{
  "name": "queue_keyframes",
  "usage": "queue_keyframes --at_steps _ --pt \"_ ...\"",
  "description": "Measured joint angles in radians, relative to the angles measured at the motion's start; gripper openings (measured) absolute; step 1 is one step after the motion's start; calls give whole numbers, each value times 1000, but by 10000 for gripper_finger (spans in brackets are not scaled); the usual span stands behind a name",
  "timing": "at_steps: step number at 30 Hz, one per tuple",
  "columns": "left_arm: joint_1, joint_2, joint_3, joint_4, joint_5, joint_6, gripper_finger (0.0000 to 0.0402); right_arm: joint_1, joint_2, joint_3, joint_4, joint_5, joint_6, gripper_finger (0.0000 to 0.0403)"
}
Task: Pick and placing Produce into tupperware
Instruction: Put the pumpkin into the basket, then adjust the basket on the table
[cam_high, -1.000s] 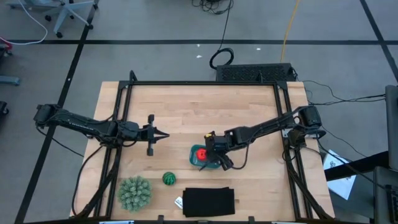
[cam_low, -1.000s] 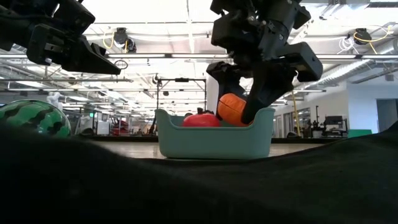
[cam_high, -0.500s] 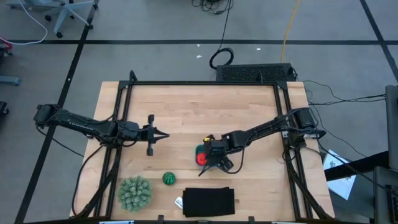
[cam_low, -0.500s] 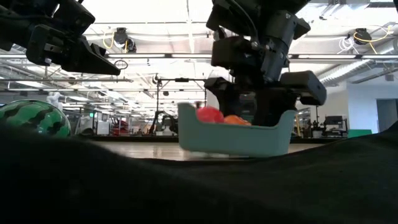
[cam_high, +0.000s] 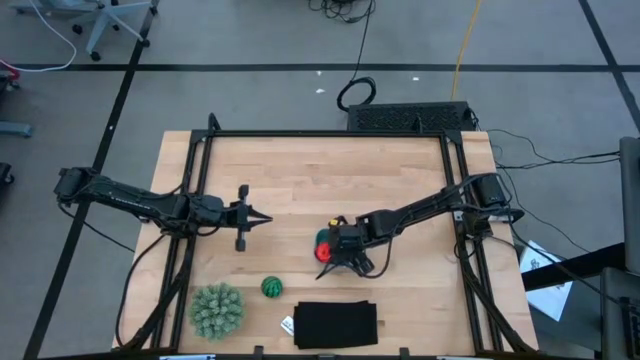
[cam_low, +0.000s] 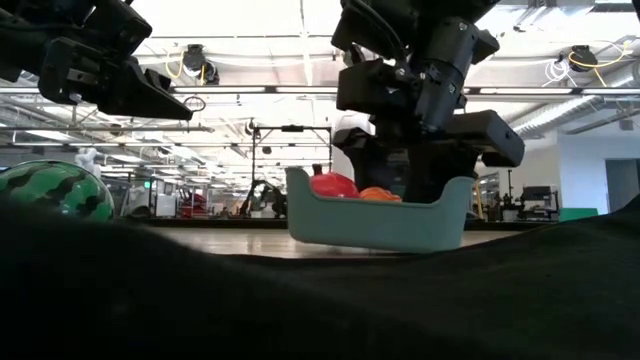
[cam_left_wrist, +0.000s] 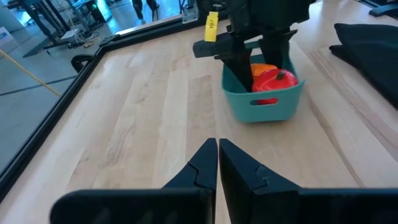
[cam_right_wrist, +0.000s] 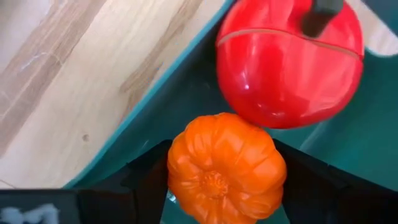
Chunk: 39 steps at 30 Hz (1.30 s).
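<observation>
The wooden worktop (cam_high: 300, 170) is carrying everything here, with the flat black rectangle (cam_high: 336, 325) lying at its near edge and the pale green spiky ball (cam_high: 217, 309) sitting near the corner beside it. The teal tupperware (cam_left_wrist: 263, 102) is sitting near the middle of the worktop, one end tilting up off the surface in the low view. It is holding two pieces of produce: a glossy red roundish fruit (cam_right_wrist: 289, 62) with a dark stem, and a ribbed orange ball (cam_right_wrist: 227, 168) shaped like a small pumpkin, the two touching each other. The right claw (cam_high: 343, 250) is reaching down into the tupperware, its fingers standing apart on either side of the orange ball. The dark green striped ball (cam_high: 272, 287) is lying on the bare worktop between the spiky ball and the tupperware, outside the container. The left claw (cam_high: 262, 217) is hovering well apart from the tupperware, its fingers pressing together with nothing between them.
</observation>
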Motion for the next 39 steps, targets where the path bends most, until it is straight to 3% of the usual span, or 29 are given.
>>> queue_keyframes --at_steps 9,17,24,31,39 --pt "0 0 0 2 0 -1 21 -10 0 97 -125 11 56 290" --pt "0 0 0 1 1 -9 21 -10 0 155 -241 31 94 292" --pt "0 0 0 20 1 -14 21 6 -78 172 -307 134 120 278" --pt "0 0 0 16 1 -10 21 6 -143 172 -248 140 121 216" --pt "0 0 0 14 1 -13 21 4 -141 172 -258 163 98 79"
